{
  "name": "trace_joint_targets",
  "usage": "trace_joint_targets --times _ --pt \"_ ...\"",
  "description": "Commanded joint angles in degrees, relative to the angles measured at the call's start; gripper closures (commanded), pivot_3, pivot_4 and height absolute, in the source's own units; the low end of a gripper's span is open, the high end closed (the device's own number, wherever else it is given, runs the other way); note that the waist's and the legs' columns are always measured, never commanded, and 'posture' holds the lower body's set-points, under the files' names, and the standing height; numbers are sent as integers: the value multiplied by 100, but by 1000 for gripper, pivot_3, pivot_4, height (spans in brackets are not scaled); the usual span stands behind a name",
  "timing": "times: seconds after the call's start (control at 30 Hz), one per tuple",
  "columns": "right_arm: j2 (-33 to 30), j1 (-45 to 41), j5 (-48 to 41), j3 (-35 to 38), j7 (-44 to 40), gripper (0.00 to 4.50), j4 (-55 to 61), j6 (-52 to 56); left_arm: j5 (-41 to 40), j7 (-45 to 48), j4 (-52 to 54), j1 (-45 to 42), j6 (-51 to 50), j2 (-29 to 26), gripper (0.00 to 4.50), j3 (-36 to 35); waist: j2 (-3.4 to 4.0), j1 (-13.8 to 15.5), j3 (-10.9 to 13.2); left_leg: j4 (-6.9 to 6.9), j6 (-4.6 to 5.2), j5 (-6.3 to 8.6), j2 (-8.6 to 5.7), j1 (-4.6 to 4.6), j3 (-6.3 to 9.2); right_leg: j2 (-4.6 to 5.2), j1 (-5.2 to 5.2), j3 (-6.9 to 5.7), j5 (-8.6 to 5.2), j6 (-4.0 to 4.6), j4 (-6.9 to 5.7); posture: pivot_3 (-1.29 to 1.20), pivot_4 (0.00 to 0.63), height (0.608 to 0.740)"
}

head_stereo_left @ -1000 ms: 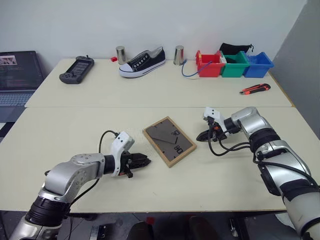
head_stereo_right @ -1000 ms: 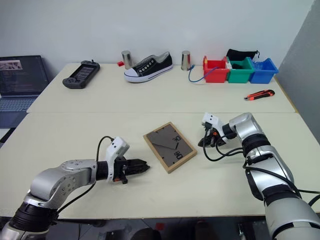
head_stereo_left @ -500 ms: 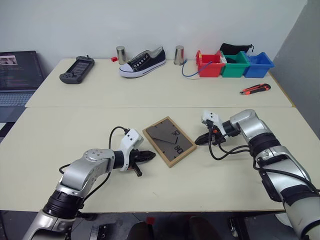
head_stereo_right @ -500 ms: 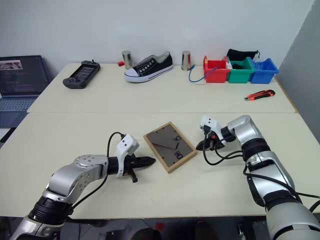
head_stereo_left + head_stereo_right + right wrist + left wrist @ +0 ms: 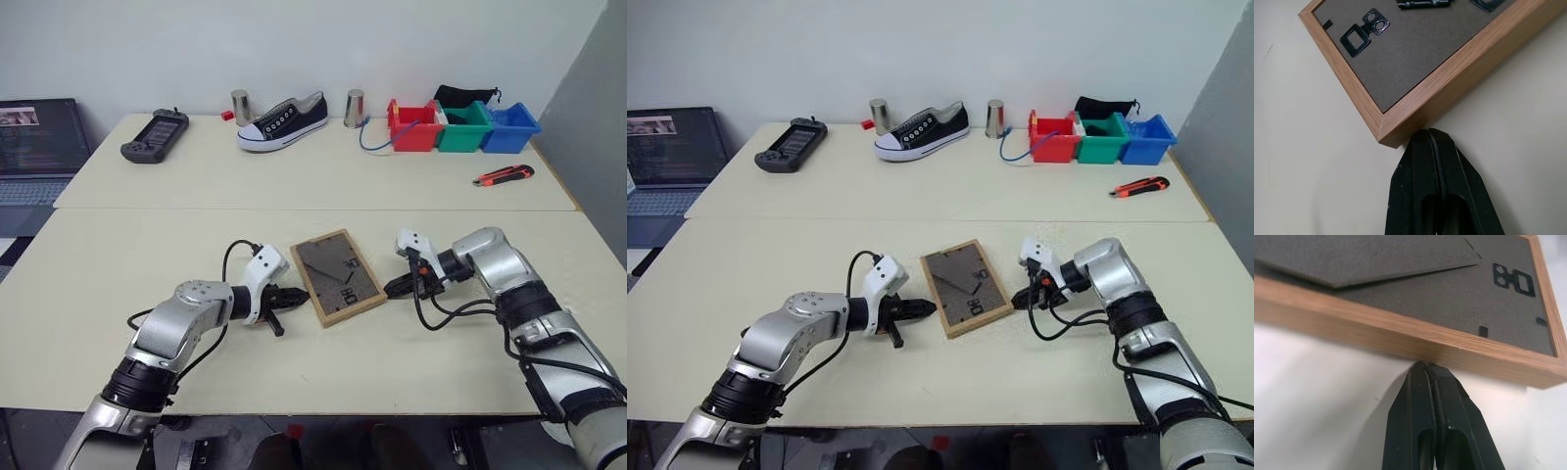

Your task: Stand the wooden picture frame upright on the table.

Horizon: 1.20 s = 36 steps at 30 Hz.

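Note:
The wooden picture frame point(image 5: 338, 276) lies flat, back side up, on the near section of the cream table point(image 5: 147, 245). Its dark grey back shows the folded triangular stand point(image 5: 1366, 257) and small black hangers point(image 5: 1362, 32). My left gripper point(image 5: 300, 297) is shut, with its tip against the frame's left long wooden edge point(image 5: 1400, 340). My right gripper point(image 5: 390, 288) is also shut, and its tip presses the frame's right edge close to a corner point(image 5: 1388, 132). Neither gripper holds anything.
On the far table section stand a black sneaker point(image 5: 282, 119), a game controller point(image 5: 155, 135), two metal cups point(image 5: 239, 106), red, green and blue bins point(image 5: 460, 127) and an orange utility knife point(image 5: 500, 175). A laptop point(image 5: 34, 147) sits off to the left.
My left gripper slid right to the frame's edge and shut. My right gripper drew in against the frame's right edge. The frame has turned slightly on the table.

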<state>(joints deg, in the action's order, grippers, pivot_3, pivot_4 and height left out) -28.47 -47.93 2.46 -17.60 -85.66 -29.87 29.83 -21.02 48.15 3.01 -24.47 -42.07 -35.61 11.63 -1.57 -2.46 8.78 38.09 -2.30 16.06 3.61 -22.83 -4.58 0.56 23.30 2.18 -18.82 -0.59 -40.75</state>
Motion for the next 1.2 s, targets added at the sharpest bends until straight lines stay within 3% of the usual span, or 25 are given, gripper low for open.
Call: trace_joint_targets --times 0.03,0.5,1.2 --pt "-38 114 -307 -57 -147 4500 671 281 151 105 -60 -143 123 66 4461 104 0 26 0 0 0 0 0 0 1 0 0 -1 0 0 -1 0 150 740" --pt "-150 406 -575 -243 -21 4500 1376 629 624 295 -724 -358 510 94 4461 153 -1 65 0 4 1 1 -2 1 0 0 0 1 0 0 -2 0 150 740" --pt "-455 229 -447 -365 -2 4500 692 -170 777 386 -1006 -362 738 -93 4461 11 -1 59 -1 5 2 1 1 5 1 -3 0 1 0 0 -7 0 150 740"
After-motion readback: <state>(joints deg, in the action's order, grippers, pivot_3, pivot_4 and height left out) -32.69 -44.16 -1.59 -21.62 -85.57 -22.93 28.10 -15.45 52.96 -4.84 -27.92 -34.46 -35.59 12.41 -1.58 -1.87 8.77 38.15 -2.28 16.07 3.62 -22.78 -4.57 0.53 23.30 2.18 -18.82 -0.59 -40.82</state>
